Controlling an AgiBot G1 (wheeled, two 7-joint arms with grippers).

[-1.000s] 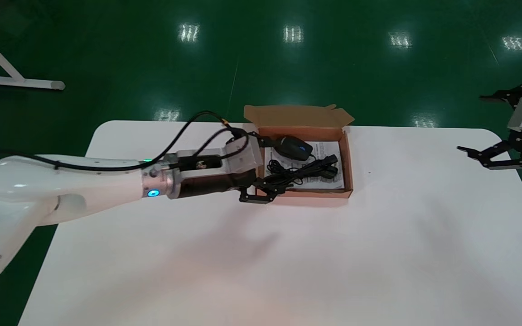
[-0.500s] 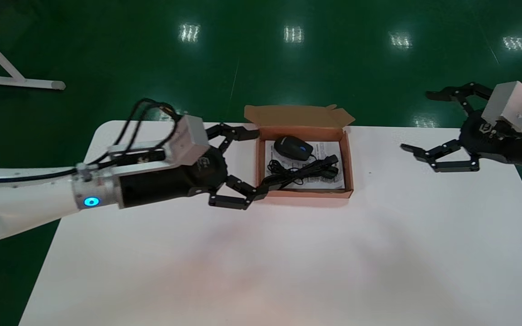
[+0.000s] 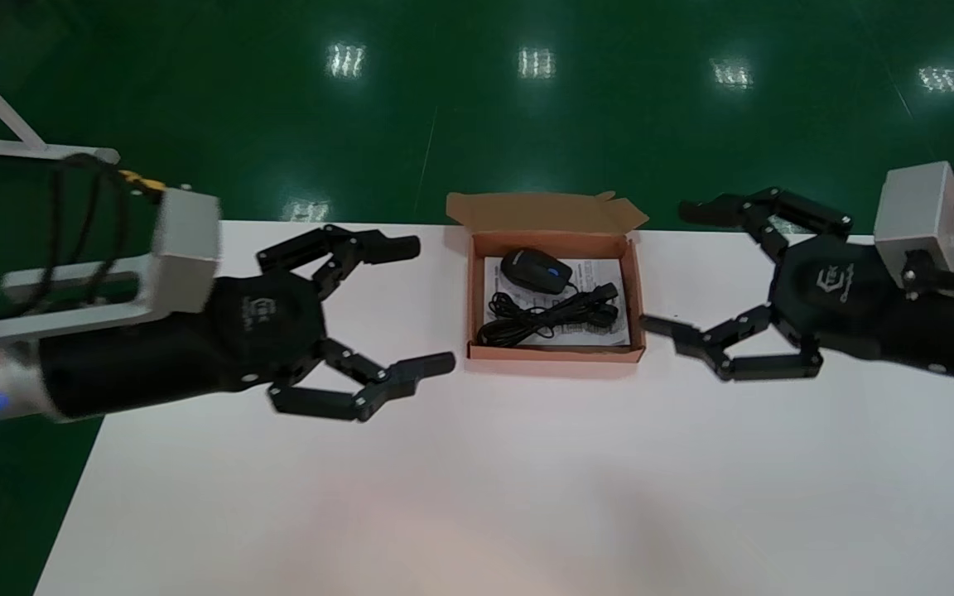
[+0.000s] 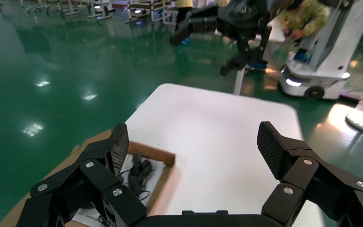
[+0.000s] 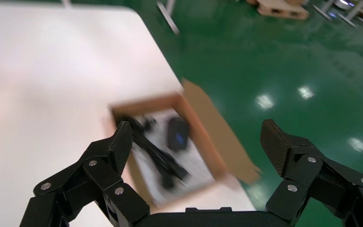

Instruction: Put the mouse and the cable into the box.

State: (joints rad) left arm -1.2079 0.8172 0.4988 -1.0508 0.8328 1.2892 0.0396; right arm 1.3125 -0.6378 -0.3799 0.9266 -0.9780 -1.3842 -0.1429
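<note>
Cardboard box: one mouse, one cable; left gripper, right gripper flanking.

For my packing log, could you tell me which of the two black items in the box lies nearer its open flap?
The mouse, marked with blue; the coiled cable lies on the robot's side of it.

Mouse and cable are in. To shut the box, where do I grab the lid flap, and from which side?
Probably the free top edge of the lid flap, near its right corner: it stands open behind the box, hinged at the far wall, leaving only that edge exposed. The open right gripper is close; come from the right. The left gripper hovers open opposite.
</note>
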